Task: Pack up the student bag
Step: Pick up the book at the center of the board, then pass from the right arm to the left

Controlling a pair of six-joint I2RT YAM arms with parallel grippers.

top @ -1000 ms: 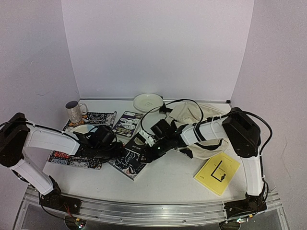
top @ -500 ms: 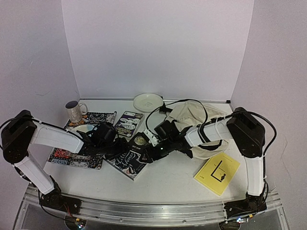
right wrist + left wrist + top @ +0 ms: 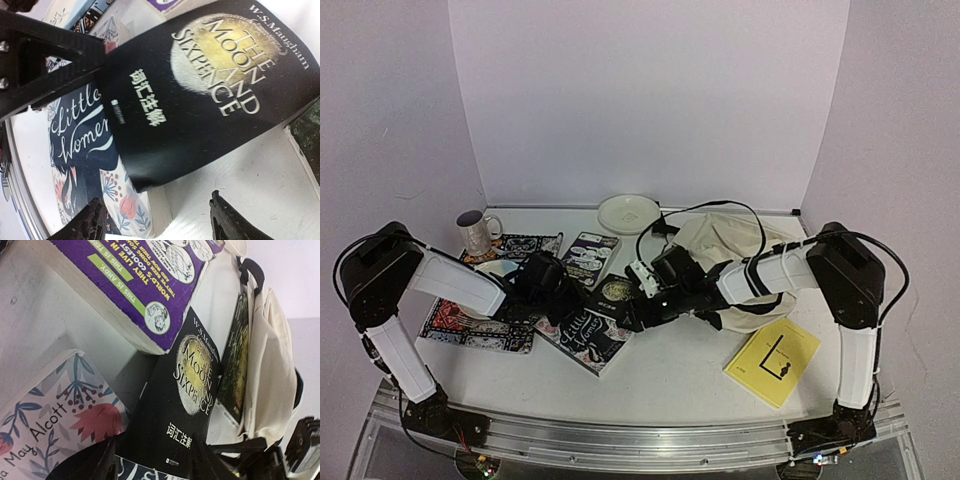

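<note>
Both arms have swung inward since a second ago, and the black book (image 3: 613,292) has slid up and right across the floral book (image 3: 588,340). We see the left gripper (image 3: 578,300) with its fingers either side of the black book's near end; whether the pinch is firm we cannot tell. The right gripper (image 3: 636,308) faces it across the book, fingers spread, holding nothing. The bag (image 3: 720,240) lies slumped at the back right, behind the right forearm, just beyond the book's far end. We judge the step to be passing this book toward the bag. To do it well, we would seat the left fingers deep on the glossy cover and lift it clear of the floral book. The right gripper should then take the far end before the left lets go.
</note>
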